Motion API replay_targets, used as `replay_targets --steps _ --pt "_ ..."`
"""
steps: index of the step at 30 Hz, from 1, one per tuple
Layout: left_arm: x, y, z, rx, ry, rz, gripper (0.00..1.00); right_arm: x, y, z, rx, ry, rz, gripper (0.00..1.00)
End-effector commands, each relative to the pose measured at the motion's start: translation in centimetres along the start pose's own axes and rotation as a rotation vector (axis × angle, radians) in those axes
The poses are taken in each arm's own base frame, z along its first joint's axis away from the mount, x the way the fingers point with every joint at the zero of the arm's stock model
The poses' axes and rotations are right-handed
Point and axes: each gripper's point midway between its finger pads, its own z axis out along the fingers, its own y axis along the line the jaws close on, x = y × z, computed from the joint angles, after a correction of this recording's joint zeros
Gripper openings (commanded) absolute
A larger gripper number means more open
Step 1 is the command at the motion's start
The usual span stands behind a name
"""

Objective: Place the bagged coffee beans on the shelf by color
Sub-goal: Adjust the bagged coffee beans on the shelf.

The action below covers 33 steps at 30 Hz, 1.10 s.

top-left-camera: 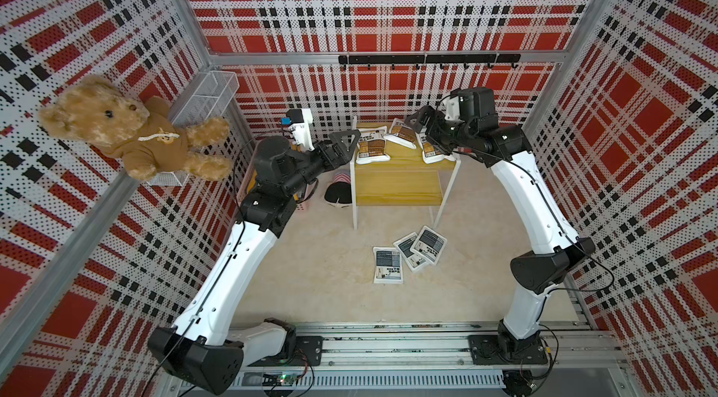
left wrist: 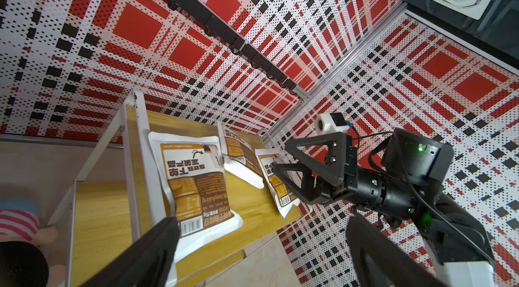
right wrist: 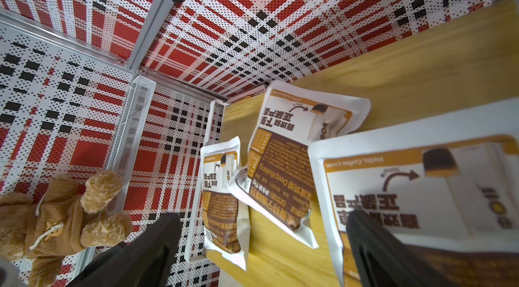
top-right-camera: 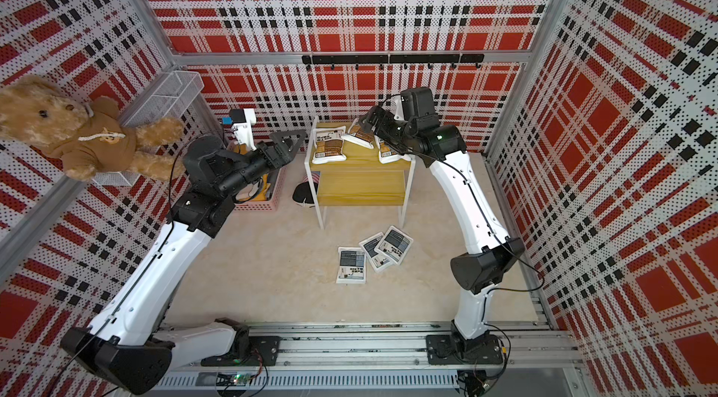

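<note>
The shelf [top-left-camera: 404,160] stands at the back of the floor. Three brown-panel bagged coffee beans lie on its top board [top-right-camera: 361,160]: one left [top-left-camera: 373,148], one at the back [top-left-camera: 404,133], one right [top-left-camera: 433,152]. Three grey-panel bags [top-left-camera: 387,265] [top-left-camera: 408,253] [top-left-camera: 429,245] lie overlapping on the floor in front. My left gripper [top-left-camera: 347,143] [left wrist: 261,221] hangs open just off the shelf's left edge, near the left brown bag [left wrist: 196,184]. Open too, my right gripper [top-left-camera: 421,127] [right wrist: 262,215] hovers over the right brown bag [right wrist: 421,181], holding nothing. The lower board [top-left-camera: 396,187] is bare.
A teddy bear [top-left-camera: 128,131] and a white wire basket [top-left-camera: 206,98] hang on the left wall. A pink basket [top-right-camera: 268,189] sits under my left arm. A black and striped soft item [top-left-camera: 338,193] lies left of the shelf. A black hook rail [top-left-camera: 427,59] runs along the back wall.
</note>
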Motion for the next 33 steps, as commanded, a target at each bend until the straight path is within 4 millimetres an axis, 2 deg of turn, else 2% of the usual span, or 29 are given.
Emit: replay_targets --steps 1,5,12,15,21,25,29,33 --pt "-0.3 -0.2 -0.5 -0.003 -0.013 0.022 0.99 -0.4 2.1 -0.8 -0.053 -0.028 -0.041 1.00" --pt "-0.2 -0.1 -0.3 0.001 -0.010 0.015 0.99 -0.4 3.9 -1.2 -0.121 -0.034 -0.056 1.00" --pt "-0.4 -0.4 -0.7 0.005 -0.022 0.018 0.99 -0.5 5.5 1.1 -0.191 -0.018 -0.086 1.00" --pt "-0.2 -0.2 -1.1 0.001 -0.023 0.018 0.99 -1.2 6.1 1.8 -0.220 -0.035 -0.095 1.00" --pt "-0.3 0.6 -2.3 -0.020 -0.040 0.005 0.99 -0.9 5.3 5.0 -0.228 0.000 -0.069 1.00" --pt "-0.3 0.9 -3.1 -0.033 -0.049 0.005 1.00 -0.9 4.9 5.7 -0.218 -0.002 -0.066 1.00" --pt "-0.2 0.9 -3.3 -0.034 -0.048 0.004 0.99 0.3 4.0 6.5 -0.199 0.052 -0.037 1.00" --pt "-0.3 0.8 -3.3 -0.034 -0.051 0.008 0.99 1.6 3.1 5.9 -0.154 0.102 -0.025 1.00"
